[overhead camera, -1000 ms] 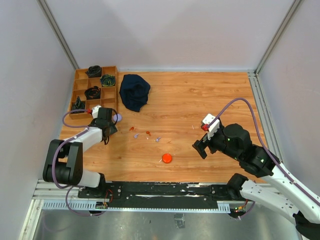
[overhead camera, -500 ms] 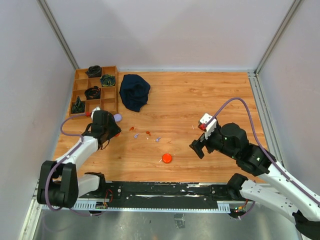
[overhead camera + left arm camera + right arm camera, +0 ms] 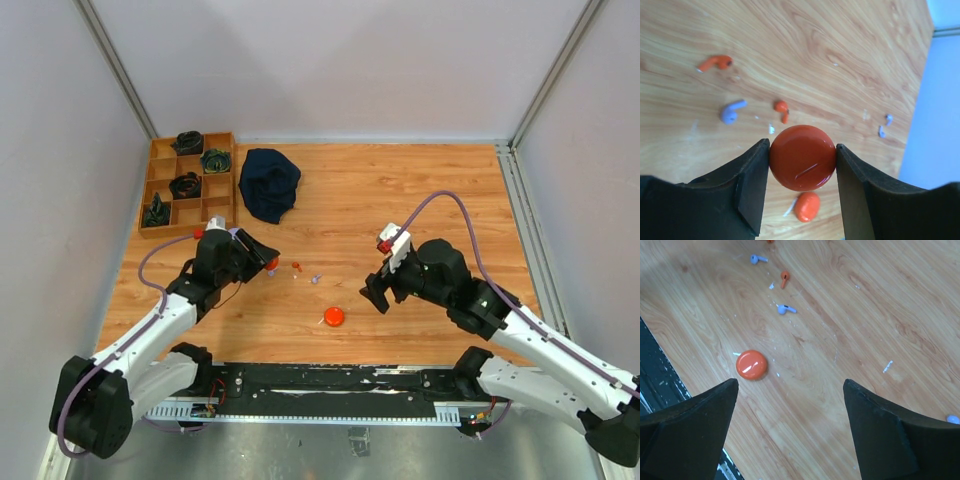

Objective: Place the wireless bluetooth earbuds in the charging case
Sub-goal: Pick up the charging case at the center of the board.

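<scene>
My left gripper (image 3: 802, 146) is shut on a round, glossy orange-red charging case (image 3: 802, 165), with one finger on each side of it. Seen from above, this gripper (image 3: 258, 258) hangs at the table's left middle. On the wood beyond it lie tiny earbuds: an orange one (image 3: 715, 62), a lavender one (image 3: 732, 111) and another orange one (image 3: 782, 107). A second orange disc (image 3: 751, 364) lies flat ahead of my right gripper (image 3: 790, 382), which is open and empty, right of the disc (image 3: 334, 317).
A wooden divided tray (image 3: 222, 196) with dark coiled items stands at the back left. A dark blue cloth (image 3: 268, 184) lies beside it. White flecks dot the wood (image 3: 887, 366). The black rail (image 3: 330, 378) runs along the near edge.
My left arm has swung right, from beside the tray toward the earbuds, carrying the orange case. The right gripper has moved left toward the table's middle.
</scene>
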Tool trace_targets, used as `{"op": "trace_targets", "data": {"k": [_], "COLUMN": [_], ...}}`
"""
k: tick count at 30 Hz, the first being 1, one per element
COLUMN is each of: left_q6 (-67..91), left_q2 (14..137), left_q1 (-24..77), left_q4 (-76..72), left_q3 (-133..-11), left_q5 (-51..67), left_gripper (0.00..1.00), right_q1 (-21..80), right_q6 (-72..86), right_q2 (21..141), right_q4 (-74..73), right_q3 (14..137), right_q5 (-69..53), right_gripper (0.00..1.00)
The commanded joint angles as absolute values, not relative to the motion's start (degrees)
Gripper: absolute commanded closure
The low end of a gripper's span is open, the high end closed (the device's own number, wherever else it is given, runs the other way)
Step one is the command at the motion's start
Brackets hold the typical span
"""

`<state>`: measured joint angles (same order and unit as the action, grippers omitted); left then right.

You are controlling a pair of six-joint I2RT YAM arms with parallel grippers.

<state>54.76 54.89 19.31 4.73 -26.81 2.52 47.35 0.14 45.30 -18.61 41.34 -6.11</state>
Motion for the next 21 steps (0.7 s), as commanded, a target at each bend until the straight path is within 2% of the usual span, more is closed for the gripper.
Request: {"op": "trace_targets", "data": {"k": [1, 12, 21], "left_q6": [65.04, 77.45, 84.01], "left_q2": [53.0, 53.75, 57.3], "left_q1": [23.93, 36.5, 44.07], "left_q4": [-1.34, -9.55, -13.22], "left_q3": [-25.36, -26.3, -29.25], "left_q5": [2.0, -6.02, -13.45], "left_gripper": [0.57, 0.59, 0.6], "right_q1": [47.59, 50.38, 56.93], "right_q6": [4.56, 11.24, 13.53], "right_q2": [45.99, 46.48, 49.21], "right_q4": [-9.76, 10.53, 26.22], "right_q3": [39.65, 33.24, 28.22], "right_q5": [-7.84, -4.33, 6.21], "right_gripper": [0.14, 0.16, 0.21]}}
